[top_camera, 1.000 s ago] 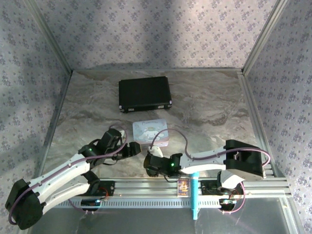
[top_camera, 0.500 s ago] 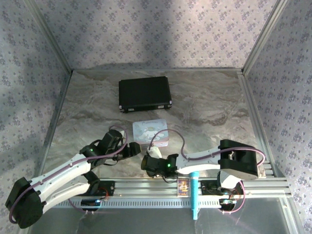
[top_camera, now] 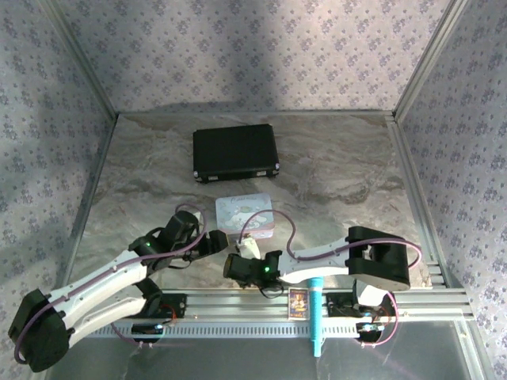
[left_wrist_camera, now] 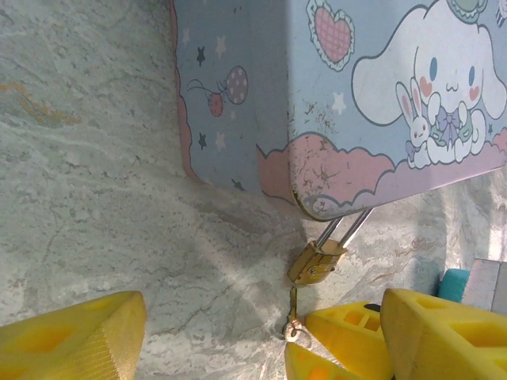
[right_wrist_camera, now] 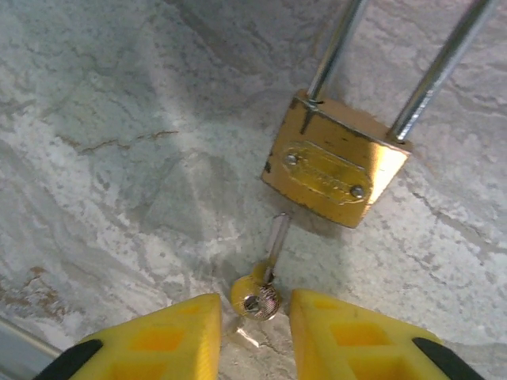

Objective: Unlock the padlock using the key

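The padlock (right_wrist_camera: 337,158) lies on the counter (right_wrist_camera: 95,119) at 1 o'clock from the right gripper (right_wrist_camera: 253,332), the nearer one, its fingers a little spread beside the head of the key (right_wrist_camera: 269,257). The key points to 12 o'clock, with its tip just beside the lock body. The left gripper (left_wrist_camera: 257,324) is spread wide. The tin (left_wrist_camera: 380,103) hides the shackle top; I cannot find the keyhole

Nothing here is giving me words or numbers to read. The padlock (right_wrist_camera: 336,169) is showing an oval stamped plate on its brass face, but whatever is pressed into it is coming out too faint to make out. The pastel tin (left_wrist_camera: 372,95) is carrying lettering too small to read and cartoon drawings — a bunny, hearts, stars — and the small card (top_camera: 299,303) on the front rail (top_camera: 238,305) is looking too tiny to read.
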Robot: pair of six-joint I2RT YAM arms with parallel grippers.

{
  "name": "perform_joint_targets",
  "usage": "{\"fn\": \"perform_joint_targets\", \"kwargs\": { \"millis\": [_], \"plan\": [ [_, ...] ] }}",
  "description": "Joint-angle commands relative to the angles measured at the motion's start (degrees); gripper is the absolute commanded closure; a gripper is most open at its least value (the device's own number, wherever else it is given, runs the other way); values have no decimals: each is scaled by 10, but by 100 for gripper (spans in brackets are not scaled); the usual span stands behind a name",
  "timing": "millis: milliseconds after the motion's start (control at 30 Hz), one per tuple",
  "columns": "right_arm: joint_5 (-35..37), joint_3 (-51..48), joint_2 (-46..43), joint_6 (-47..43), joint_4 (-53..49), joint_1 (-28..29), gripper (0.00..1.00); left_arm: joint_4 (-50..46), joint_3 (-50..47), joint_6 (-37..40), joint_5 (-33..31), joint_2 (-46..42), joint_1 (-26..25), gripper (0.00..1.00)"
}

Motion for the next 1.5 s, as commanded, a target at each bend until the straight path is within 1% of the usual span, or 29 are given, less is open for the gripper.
{"fn": "perform_joint_targets", "kwargs": {
  "millis": [0,167,233,300,367,433,500,567,700,767,833,900,933,1000,1067,1133,1200,1367,1467],
  "plan": [
    [17,3,18,29,-59,6,72,10,-11,-8,-12,-7,-4,23],
    [11,0,20,25,-61,4,79,12,-13,-11,-14,-6,-4,23],
    [9,-4,17,17,-59,4,84,15,-14,-13,-15,-5,-4,23],
    [5,-15,5,5,-45,3,88,21,-16,-16,-14,-5,-4,23],
    [-8,-41,-18,-15,-14,-4,93,41,-19,-18,-6,-6,-5,26],
    [-38,-84,-52,-52,55,-19,97,97,-38,-25,5,-14,-13,33],
    [-71,-127,-86,-94,125,-37,98,172,-62,-32,17,-23,-19,39],
    [-100,-156,-116,-137,161,-53,100,218,-75,-36,17,-30,-23,41],
    [-173,-190,-159,-195,200,-96,100,251,-79,-25,12,-43,-25,43],
    [-196,-199,-174,-212,206,-114,100,263,-79,-20,17,-44,-27,44],
    [-239,-206,-188,-230,222,-132,100,282,-82,-20,27,-42,-28,49],
    [-266,-205,-194,-235,222,-141,100,284,-83,-25,28,-40,-30,49],
    [-265,-201,-194,-256,212,-142,100,278,-83,-27,24,-40,-29,49],
    [-259,-198,-191,-262,195,-144,100,274,-86,-33,15,-38,-29,49],
    [-254,-199,-187,-256,180,-149,100,274,-88,-34,12,-34,-30,49],
    [-239,-205,-186,-248,165,-152,100,246,-79,-32,-1,-22,-31,48],
    [-230,-213,-189,-244,159,-151,100,241,-75,-27,-2,-11,-34,48],
    [-222,-228,-234,-250,165,-138,100,251,-70,-43,-6,-3,-49,49],
    [-218,-231,-271,-261,157,-138,100,266,-67,-84,-4,1,-53,49]
  ]
}}
